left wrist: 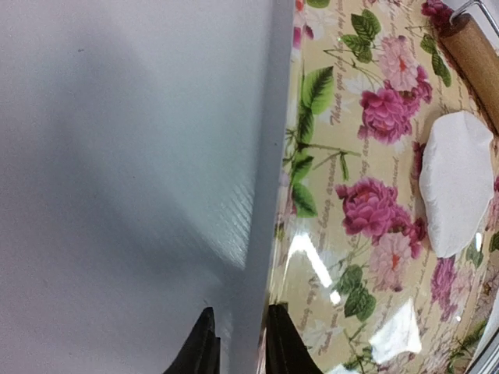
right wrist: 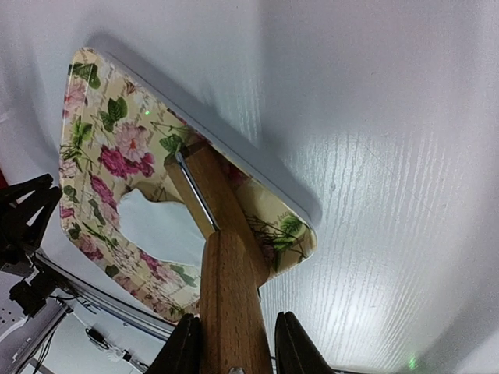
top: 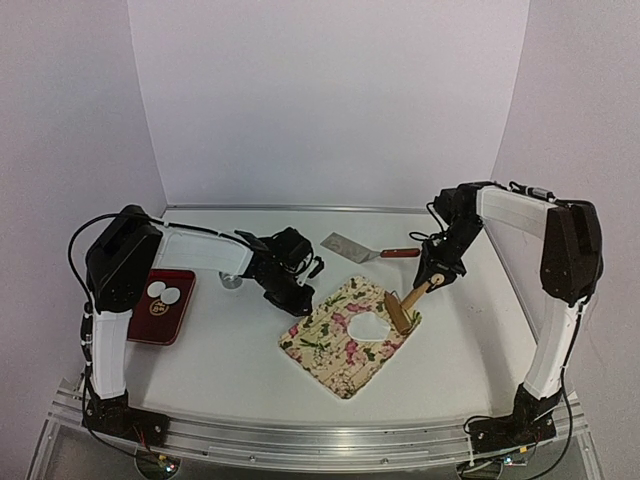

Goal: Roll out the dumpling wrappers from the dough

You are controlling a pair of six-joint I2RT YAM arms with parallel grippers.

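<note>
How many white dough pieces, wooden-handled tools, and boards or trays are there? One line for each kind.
Dumpling wrappers: 2
Dough sheet: 1
Wooden-handled tools (roller, spatula): 2
Floral board: 1
Red tray: 1
Total: 7

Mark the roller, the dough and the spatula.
roller (right wrist: 230,300): right wrist view, on the wooden handle.
dough (left wrist: 456,183): left wrist view, middle of the white sheet.
spatula (top: 345,247): top external view, on the metal blade.
</note>
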